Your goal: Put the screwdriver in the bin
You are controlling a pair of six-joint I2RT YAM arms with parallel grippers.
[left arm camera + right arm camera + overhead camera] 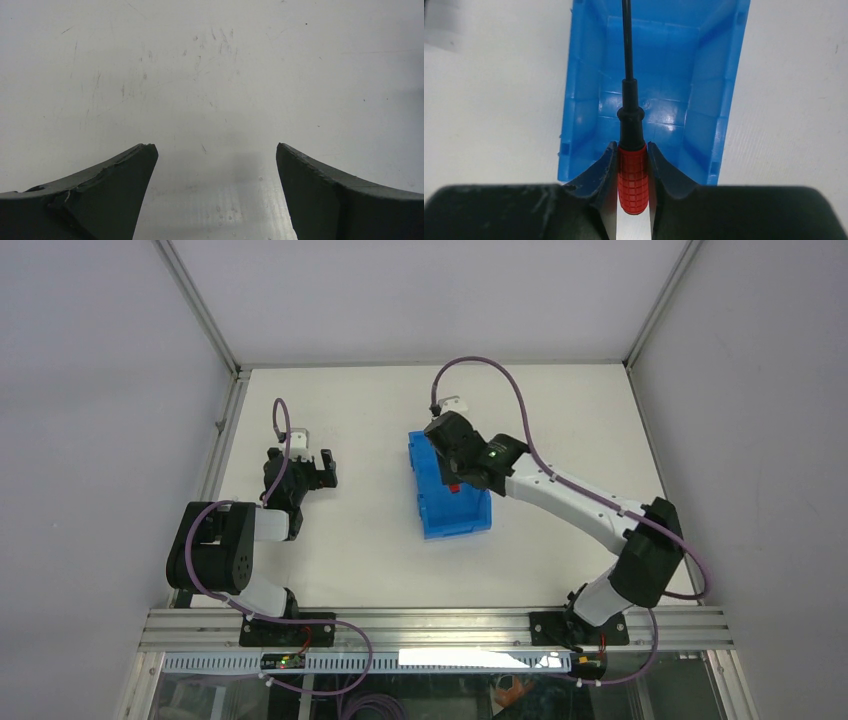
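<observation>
Top view: the right gripper (452, 478) hangs over the bin (455, 522) at centre frame; left wrist view: the left gripper (215, 150) stands spread, empty, above the table (210, 75); right wrist view: jaws clench the screwdriver (633, 182), shaft over the bin floor, so a high release may bounce it out.

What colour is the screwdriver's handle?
Red, with a knurled texture; the screwdriver has a black collar and shaft. It shows best in the right wrist view.

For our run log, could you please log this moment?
right hand shut on red-handled screwdriver | over blue plastic bin | left hand open
</observation>
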